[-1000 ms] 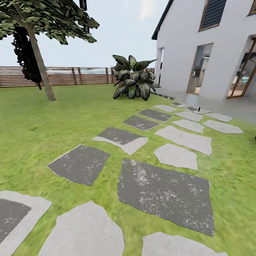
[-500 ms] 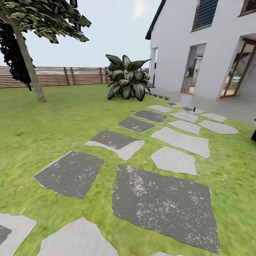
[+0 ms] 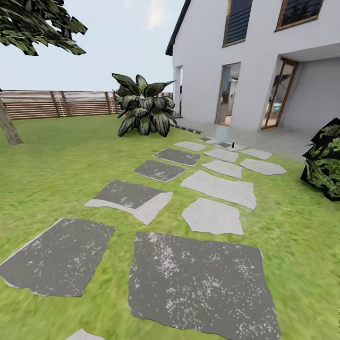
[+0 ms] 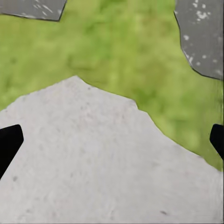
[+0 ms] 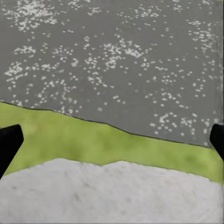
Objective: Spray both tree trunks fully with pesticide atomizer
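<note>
A path of stepping stones point(image 3: 203, 278) runs across the lawn point(image 3: 61, 160) from the near foreground toward the house point(image 3: 255, 61) at the far right, with a small upright object, too small to identify, point(image 3: 233, 144) standing on one of the farthest stones. A broad-leaved plant point(image 3: 144, 109) stands left of the house's corner, in front of the fence point(image 3: 56, 104) that closes the lawn at the back. A thin tree trunk point(image 3: 8, 128) rises at the far left edge, and a shrub point(image 3: 326, 160) sits at the right edge beside the path.
</note>
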Robot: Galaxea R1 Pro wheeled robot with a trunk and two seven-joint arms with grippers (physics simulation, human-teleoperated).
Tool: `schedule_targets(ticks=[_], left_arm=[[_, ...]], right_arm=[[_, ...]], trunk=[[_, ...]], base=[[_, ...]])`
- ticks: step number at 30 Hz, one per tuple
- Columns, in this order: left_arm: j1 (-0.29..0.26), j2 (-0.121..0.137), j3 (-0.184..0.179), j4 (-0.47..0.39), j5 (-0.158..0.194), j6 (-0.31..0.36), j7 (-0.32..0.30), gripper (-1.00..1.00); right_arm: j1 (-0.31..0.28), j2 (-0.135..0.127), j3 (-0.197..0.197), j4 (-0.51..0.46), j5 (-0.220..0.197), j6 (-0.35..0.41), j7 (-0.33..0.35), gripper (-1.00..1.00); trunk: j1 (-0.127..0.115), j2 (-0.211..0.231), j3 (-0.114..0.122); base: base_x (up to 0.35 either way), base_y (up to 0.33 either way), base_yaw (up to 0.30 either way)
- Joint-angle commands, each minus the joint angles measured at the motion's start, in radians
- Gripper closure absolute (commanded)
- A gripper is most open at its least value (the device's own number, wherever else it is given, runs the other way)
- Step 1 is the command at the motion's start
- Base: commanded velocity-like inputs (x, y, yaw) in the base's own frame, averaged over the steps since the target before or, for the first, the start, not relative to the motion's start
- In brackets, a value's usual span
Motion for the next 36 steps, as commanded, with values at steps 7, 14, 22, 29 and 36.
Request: schedule_targets(ticks=[7,14,22,29,36], left_arm=[[0.000,0.000,0.000,0.000,0.000,0.000,0.000,-1.00],[0.000,0.000,-0.001,0.000,0.000,0.000,0.000,-1.00],[0.000,0.000,-0.001,0.000,0.000,0.000,0.000,-1.00],[0.000,0.000,-0.001,0.000,0.000,0.000,0.000,-1.00],[0.000,0.000,-0.001,0.000,0.000,0.000,0.000,-1.00]], right_arm=[[0.000,0.000,0.000,0.000,0.000,0.000,0.000,-1.00],[0.000,0.000,0.000,0.000,0.000,0.000,0.000,-1.00],[0.000,0.000,0.000,0.000,0.000,0.000,0.000,-1.00],[0.000,0.000,0.000,0.000,0.000,0.000,0.000,-1.00],[0.000,-0.001,0.000,0.000,0.000,0.000,0.001,-1.00]], trunk=[[0.000,0.000,0.000],[0.000,0.000,0.000],[0.000,0.000,0.000],[0.000,0.000,0.000],[0.000,0.000,0.000]], base=[[0.340,0.000,-0.300],[0.340,0.000,-0.298],[0.340,0.000,-0.285],[0.340,0.000,-0.200],[0.340,0.000,-0.009]])
